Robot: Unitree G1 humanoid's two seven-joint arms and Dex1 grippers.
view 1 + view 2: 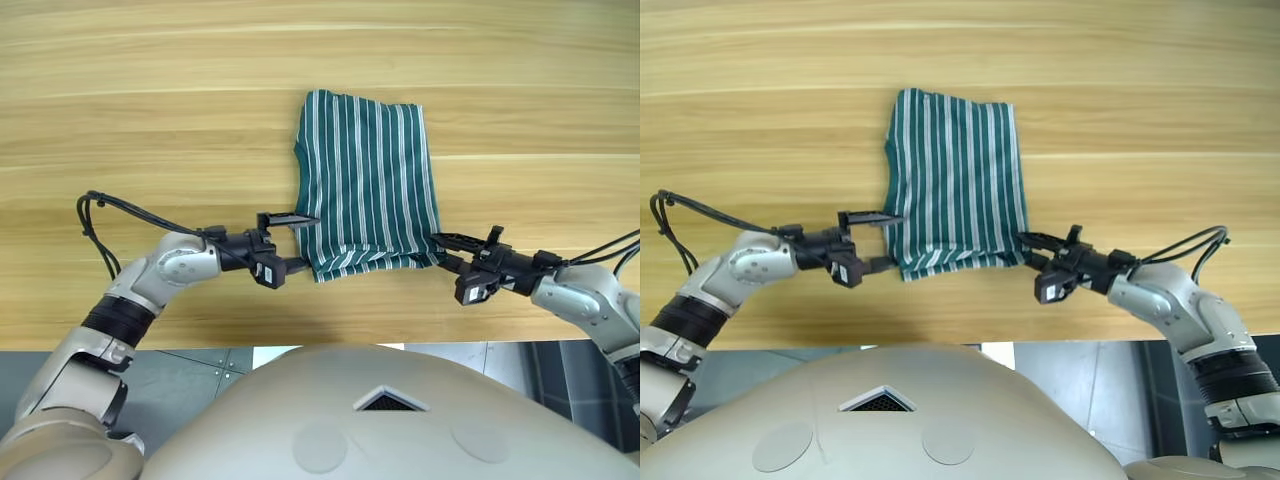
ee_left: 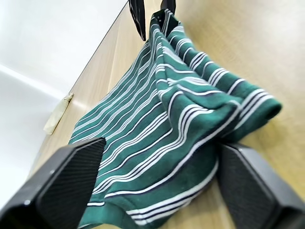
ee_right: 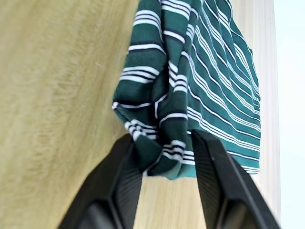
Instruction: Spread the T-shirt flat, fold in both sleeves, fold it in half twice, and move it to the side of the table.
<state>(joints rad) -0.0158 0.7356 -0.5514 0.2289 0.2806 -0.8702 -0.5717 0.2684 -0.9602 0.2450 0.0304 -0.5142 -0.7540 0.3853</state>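
The right gripper's (image 1: pixel 441 250) fingers (image 3: pixel 125 177) are pressed in on the shirt's (image 1: pixel 365 180) lower right corner, and the cloth bunches into a thick wad between the pads. The left gripper's (image 1: pixel 303 241) fingers (image 2: pixel 66 183) are spread wide, one on each side of the shirt's lower left corner. The striped cloth lies in the gap between them, and whether either pad touches it cannot be told. In the left wrist view the right gripper's two dark fingers stand at the top of the frame, at the far end of that same hem. The shirt is dark green with thin white stripes and is folded into a rough rectangle, taller than wide. It sits in the middle of the head views, a little right of centre in the left eye view. Its upper edge lies flat on the table (image 1: pixel 150 120), while its lower edge, between the grippers, is rumpled and curls over itself. Both arms come in from the lower corners, low over the light wooden tabletop and near its lower edge.
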